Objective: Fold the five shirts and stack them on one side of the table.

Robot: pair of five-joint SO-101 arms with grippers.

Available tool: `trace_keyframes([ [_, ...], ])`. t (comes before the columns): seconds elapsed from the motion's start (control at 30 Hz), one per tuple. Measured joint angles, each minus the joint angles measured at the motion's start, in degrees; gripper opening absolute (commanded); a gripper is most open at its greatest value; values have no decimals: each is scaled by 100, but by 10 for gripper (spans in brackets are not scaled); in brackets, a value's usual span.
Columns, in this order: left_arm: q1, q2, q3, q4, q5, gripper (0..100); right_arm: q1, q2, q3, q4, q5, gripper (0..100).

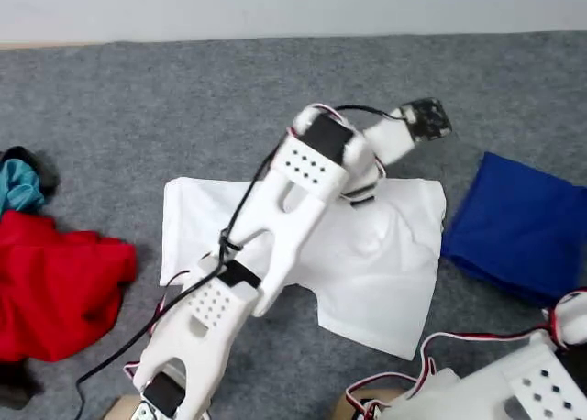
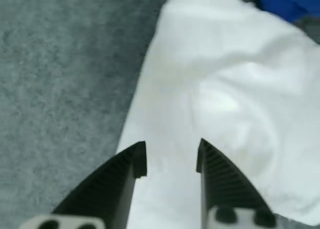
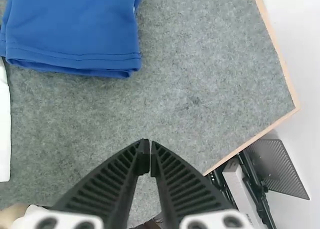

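The left arm (image 1: 275, 227) is formed of white plastic shells pierced by grids of small holes, with black motors set at the joints. A black cable (image 1: 238, 204) is strung along it. Red and white wires (image 1: 481, 336) are looped by the right arm (image 1: 514, 388). The left gripper (image 2: 171, 158) and right gripper (image 3: 149, 156) are fitted with black, ribbed, pointed fingers (image 2: 115, 181) on white bases.
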Motion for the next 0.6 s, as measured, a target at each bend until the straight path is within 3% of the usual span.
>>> trace_keyframes([
  [0.3, 281, 9, 1363, 62, 18, 170, 0, 0, 0, 0, 0, 15],
  [0.6, -378, 193, 1899, -580, 44, 170, -9, 0, 0, 0, 0, 15],
])
